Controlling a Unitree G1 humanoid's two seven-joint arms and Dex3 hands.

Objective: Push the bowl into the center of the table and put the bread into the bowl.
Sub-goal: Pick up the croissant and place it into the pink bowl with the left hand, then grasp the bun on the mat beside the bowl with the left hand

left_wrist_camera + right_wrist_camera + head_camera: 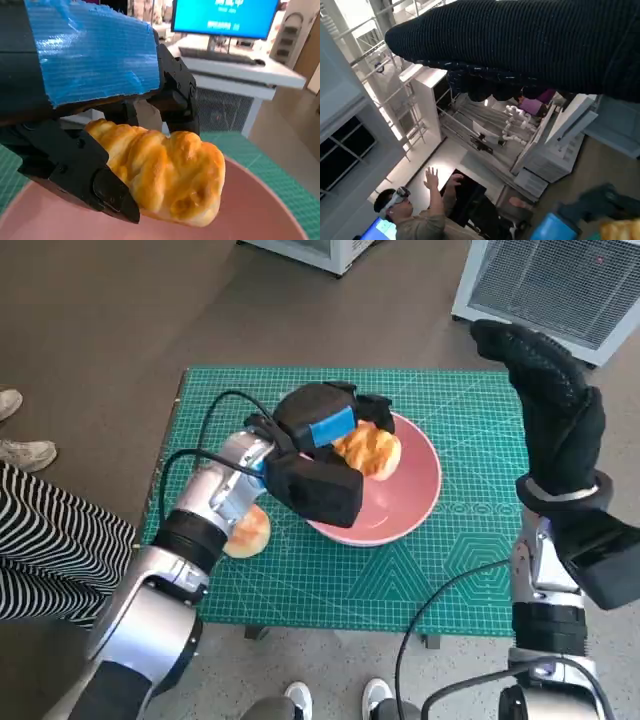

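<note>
- Holding the bread (165,172) over the pink bowl (410,502), the left hand (318,435) pinches it between its fingers (75,170).
- Soft, light and crushable; grip its sides gently.
- Right hand (548,405) is raised at three o'clock, fingers together, empty.

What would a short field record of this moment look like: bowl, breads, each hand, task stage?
bowl: pink bowl on the green mat, near the table's middle
held bread: golden bread gripped by the left hand, over the bowl's inside; the left wrist view shows black fingers on both sides of it
second bread: round bun on the mat beside the bowl, partly hidden by the left forearm
right hand: gloved right hand raised at the table's far right corner, holding nothing
task stage: bread over bowl, not yet released
</note>
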